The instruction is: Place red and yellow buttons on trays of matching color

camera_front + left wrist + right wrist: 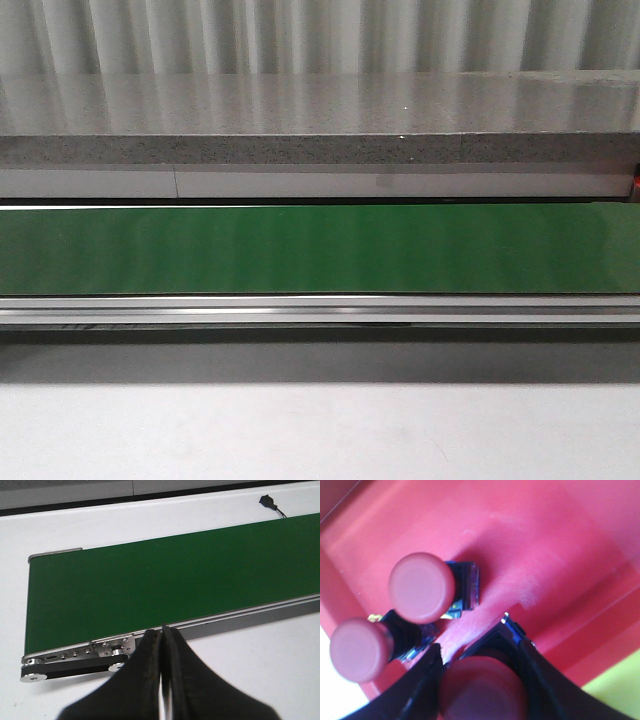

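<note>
In the right wrist view my right gripper point(477, 647) is shut on a red button point(482, 690), its black fingers flanking the round cap just above the floor of the red tray point(545, 545). Two more red buttons point(421, 586) point(357, 650) lie in that tray beside it. A corner of the yellow tray point(620, 690) shows next to the red one. No yellow button is in view. My left gripper point(162, 632) is shut with nothing in it, hanging at the near edge of the green conveyor belt point(175, 580). Neither gripper shows in the front view.
The green belt point(320, 248) runs across the front view with a metal rail point(320, 310) along its near side and a grey stone ledge point(320, 120) behind. A black plug point(266, 501) lies on the white table beyond the belt.
</note>
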Controlling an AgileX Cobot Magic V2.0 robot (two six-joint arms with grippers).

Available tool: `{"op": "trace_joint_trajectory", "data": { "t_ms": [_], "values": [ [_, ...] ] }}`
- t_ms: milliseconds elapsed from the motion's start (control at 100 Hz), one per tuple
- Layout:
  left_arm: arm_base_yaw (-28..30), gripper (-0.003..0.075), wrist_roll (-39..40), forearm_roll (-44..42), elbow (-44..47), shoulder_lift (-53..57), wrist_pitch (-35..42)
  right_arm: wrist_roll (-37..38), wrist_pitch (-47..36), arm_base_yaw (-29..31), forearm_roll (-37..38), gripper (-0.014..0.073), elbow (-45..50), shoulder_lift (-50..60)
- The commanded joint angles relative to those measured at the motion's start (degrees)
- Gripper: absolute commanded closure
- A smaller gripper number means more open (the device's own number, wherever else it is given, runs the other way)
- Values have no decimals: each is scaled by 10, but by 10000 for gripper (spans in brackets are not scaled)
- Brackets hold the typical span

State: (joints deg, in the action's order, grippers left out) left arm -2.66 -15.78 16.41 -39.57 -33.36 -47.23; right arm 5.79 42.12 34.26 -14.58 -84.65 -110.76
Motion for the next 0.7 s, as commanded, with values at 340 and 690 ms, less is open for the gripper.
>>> {"op": "trace_joint_trajectory", "data": {
  "t_ms": [340,690],
  "values": [
    [-5,740,0,14,-15,-1,34,-2,-36,3,-18,76,-21,9],
    [-5,740,0,14,-15,-1,34,-6,-32,3,-15,22,-22,54]
  ]
}}
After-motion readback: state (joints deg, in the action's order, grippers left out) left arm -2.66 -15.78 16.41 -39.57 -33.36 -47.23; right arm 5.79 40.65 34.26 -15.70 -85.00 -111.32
